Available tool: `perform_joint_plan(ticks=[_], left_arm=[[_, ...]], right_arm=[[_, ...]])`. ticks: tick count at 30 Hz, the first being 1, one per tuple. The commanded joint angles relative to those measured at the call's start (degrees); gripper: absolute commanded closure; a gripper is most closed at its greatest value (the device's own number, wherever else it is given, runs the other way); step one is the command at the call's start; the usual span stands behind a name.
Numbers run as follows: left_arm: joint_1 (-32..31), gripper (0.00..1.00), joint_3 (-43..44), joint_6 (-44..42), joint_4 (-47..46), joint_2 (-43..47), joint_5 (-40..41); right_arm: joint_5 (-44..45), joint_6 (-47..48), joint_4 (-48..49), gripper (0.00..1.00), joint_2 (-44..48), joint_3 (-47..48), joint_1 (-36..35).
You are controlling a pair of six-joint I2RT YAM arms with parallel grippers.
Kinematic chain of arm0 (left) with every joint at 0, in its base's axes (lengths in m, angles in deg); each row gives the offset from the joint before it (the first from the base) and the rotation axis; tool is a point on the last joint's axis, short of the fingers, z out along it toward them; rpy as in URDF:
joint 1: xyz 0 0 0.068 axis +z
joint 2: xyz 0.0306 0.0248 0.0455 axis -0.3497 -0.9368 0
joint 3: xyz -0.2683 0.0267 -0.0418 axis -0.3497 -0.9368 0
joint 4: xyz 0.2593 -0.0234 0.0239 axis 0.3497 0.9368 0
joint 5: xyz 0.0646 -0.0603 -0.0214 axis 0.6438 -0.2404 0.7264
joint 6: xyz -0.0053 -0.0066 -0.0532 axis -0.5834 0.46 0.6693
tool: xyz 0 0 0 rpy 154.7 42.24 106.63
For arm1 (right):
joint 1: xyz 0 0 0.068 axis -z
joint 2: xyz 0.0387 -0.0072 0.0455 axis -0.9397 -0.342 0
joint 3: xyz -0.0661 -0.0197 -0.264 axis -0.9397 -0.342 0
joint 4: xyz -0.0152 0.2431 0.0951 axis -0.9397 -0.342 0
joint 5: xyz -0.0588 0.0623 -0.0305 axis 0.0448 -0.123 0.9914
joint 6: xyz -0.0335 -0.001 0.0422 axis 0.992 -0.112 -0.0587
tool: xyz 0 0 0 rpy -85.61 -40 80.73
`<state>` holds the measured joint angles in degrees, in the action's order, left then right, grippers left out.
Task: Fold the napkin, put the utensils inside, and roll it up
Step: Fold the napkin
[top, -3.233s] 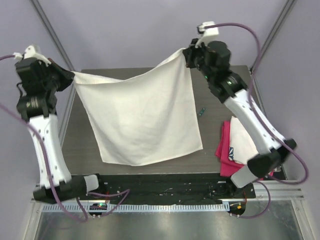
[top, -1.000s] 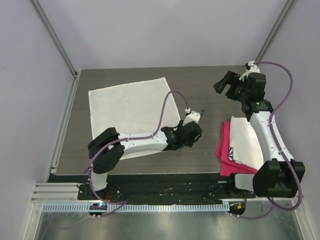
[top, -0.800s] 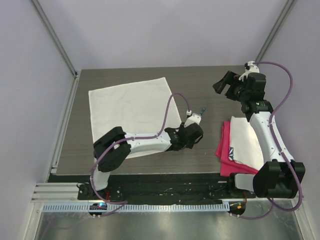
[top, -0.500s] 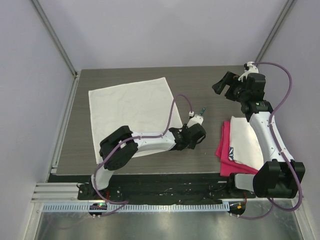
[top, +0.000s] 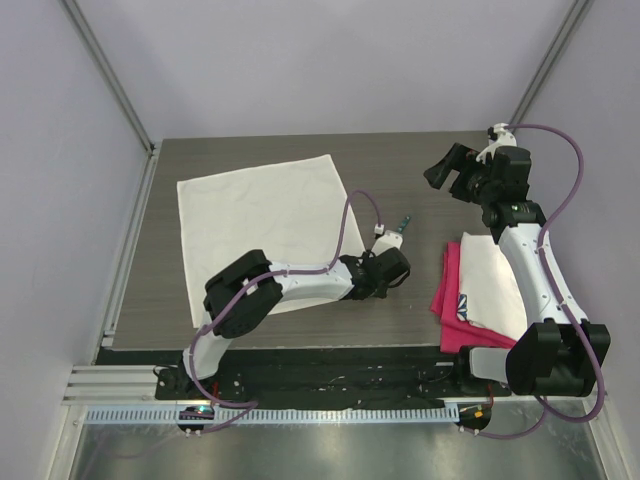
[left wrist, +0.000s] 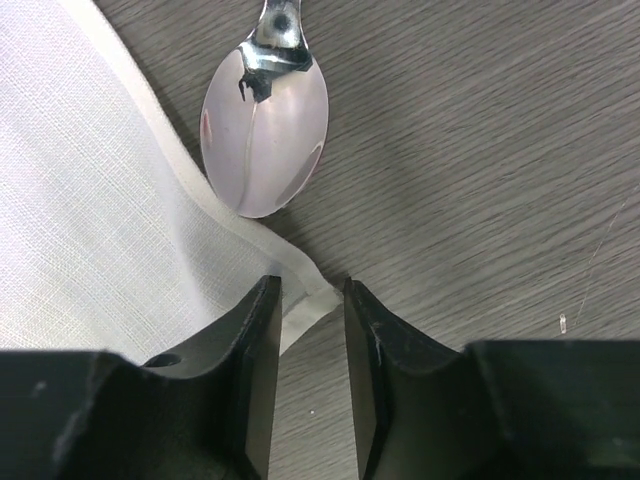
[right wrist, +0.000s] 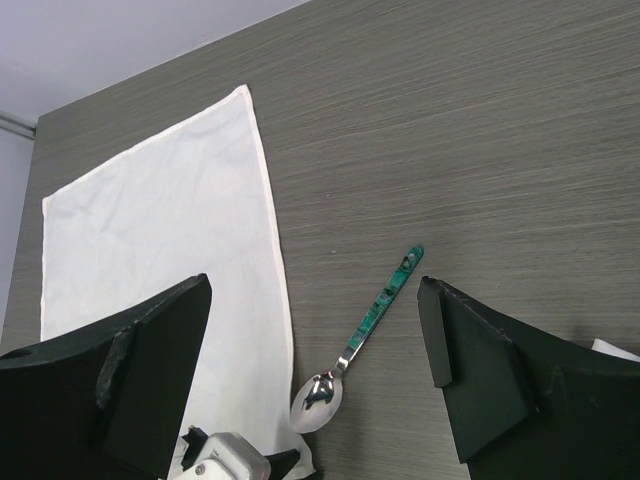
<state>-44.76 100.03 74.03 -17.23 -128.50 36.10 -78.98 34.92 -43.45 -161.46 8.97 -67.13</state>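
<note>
The napkin (top: 262,222) lies flat and spread on the dark table, left of centre. My left arm reaches low across its near side. The left gripper (top: 386,256) sits at the napkin's near right corner. In the left wrist view the gripper (left wrist: 312,292) has its jaws a narrow gap apart. The napkin's corner (left wrist: 305,298) lies between the tips, not pinched. The spoon's shiny bowl (left wrist: 265,135) rests just beyond, beside the hem. The spoon (right wrist: 372,318), with its teal handle, lies on bare table right of the napkin (right wrist: 165,250). My right gripper (top: 447,168) hangs wide open above the far right, holding nothing.
A pink cloth (top: 443,300) with a folded white cloth (top: 495,280) on top lies at the right near edge, beside the right arm. The table's left edge (top: 135,235) runs along a metal post.
The napkin, earlier held up by both grippers, now lies flat. Over the last second my left gripper has edged right to the napkin's corner and its jaws have narrowed. The right arm has barely moved.
</note>
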Motion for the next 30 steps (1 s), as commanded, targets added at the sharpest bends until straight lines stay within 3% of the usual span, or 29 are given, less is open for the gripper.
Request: perform_joint_plan(ticks=[1,10,18,30], left_arm=[[0.2,0.68,-0.3,1.5,-0.1,-0.8,1.2],[0.3,1.00,-1.9,2.0,-1.7,1.5,0.2],[4.2,1.00,-7.1,2.3,-4.4,14.2,-2.7],[26.7,1.00,-18.6,-0.3,-1.7,30.4,-11.9]], right_arm=[[-0.6,0.4,1.4,0.06,2.3,0.1,0.2],[-0.6,1.2,1.4,0.06,1.8,-0.1,0.2],[-0.3,1.9,1.2,0.06,1.6,0.0,0.2],[-0.3,2.4,1.0,0.06,0.8,0.4,0.2]])
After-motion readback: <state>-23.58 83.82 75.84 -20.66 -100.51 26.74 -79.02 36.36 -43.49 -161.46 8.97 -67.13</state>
